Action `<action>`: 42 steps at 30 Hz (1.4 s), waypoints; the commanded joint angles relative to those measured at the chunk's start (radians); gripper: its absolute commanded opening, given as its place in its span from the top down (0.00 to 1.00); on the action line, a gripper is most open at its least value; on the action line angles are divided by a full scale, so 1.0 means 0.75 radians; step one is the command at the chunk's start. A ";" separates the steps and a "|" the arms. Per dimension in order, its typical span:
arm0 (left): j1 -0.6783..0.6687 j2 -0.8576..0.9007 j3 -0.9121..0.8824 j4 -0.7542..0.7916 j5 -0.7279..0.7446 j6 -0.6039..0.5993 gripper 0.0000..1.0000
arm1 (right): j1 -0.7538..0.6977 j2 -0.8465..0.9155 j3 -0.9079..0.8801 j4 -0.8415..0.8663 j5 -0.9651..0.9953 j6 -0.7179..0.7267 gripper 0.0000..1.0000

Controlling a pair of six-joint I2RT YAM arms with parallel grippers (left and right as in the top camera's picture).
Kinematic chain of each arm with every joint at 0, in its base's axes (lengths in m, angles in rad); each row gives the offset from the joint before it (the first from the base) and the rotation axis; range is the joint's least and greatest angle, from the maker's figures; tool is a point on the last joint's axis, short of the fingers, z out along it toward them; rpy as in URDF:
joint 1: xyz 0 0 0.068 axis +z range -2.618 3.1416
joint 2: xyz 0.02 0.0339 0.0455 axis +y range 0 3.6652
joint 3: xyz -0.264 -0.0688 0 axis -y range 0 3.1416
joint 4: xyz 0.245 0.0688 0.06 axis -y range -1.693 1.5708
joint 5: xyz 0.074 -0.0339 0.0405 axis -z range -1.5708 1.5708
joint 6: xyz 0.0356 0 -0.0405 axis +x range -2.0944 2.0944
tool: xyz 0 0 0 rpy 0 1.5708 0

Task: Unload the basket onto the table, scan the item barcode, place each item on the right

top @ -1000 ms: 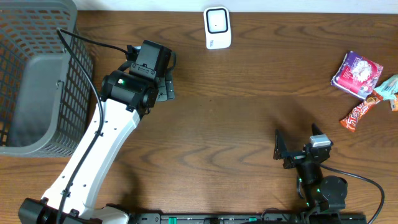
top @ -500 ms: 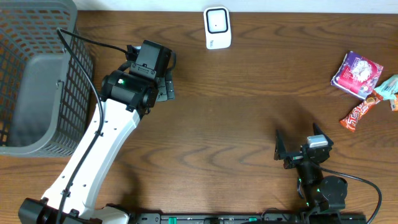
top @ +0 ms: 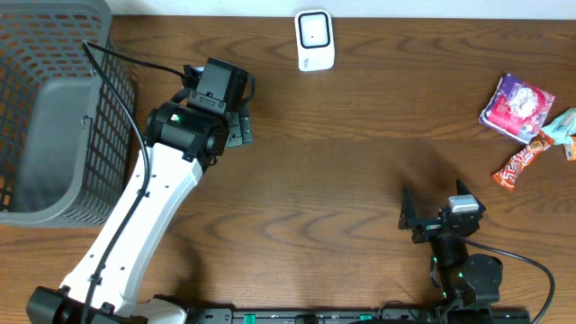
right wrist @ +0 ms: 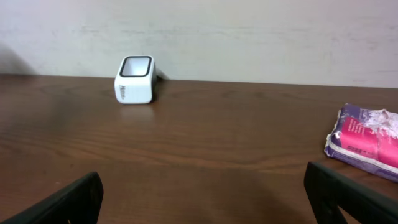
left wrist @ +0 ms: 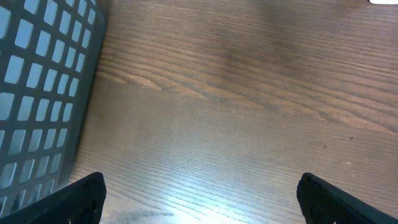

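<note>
Overhead, the brown tabletop (top: 342, 171) carries a grey mesh basket (top: 36, 54) at 10 o'clock. The white left arm (top: 135, 225) reaches up from 7 o'clock, its left pincer (top: 241, 121) spread wide over bare wood just beside the basket, holding nothing. The right pincer (top: 434, 205), at 5 o'clock, gapes wide and empty. At 12 o'clock stands the white scanner (top: 315, 40). At 3 o'clock, well apart from both pincers, lie a purple packet (top: 516, 106), a red bar (top: 522, 162) and what may be a teal wrapper (top: 562, 126), cut off by the edge.
</note>
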 commanded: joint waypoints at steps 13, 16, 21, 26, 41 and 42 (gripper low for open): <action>0.005 0.001 0.016 -0.004 -0.003 -0.003 0.02 | -0.010 -0.009 -0.002 -0.016 0.054 0.068 0.01; 0.005 0.001 0.016 -0.004 -0.003 -0.003 0.02 | -0.010 -0.009 -0.002 -0.016 0.054 0.062 0.01; 0.005 0.001 0.016 -0.004 -0.004 -0.003 0.02 | -0.010 -0.009 -0.002 -0.016 0.053 0.052 0.01; 0.005 0.001 0.016 -0.004 -0.003 -0.003 0.02 | -0.010 -0.009 -0.002 -0.016 0.052 0.053 0.01; 0.005 0.001 0.016 -0.004 -0.004 -0.003 0.02 | -0.010 -0.009 -0.002 -0.006 0.034 0.053 0.01; 0.005 0.001 0.016 -0.004 -0.004 -0.003 0.02 | -0.010 -0.009 -0.002 -0.006 0.034 0.053 0.01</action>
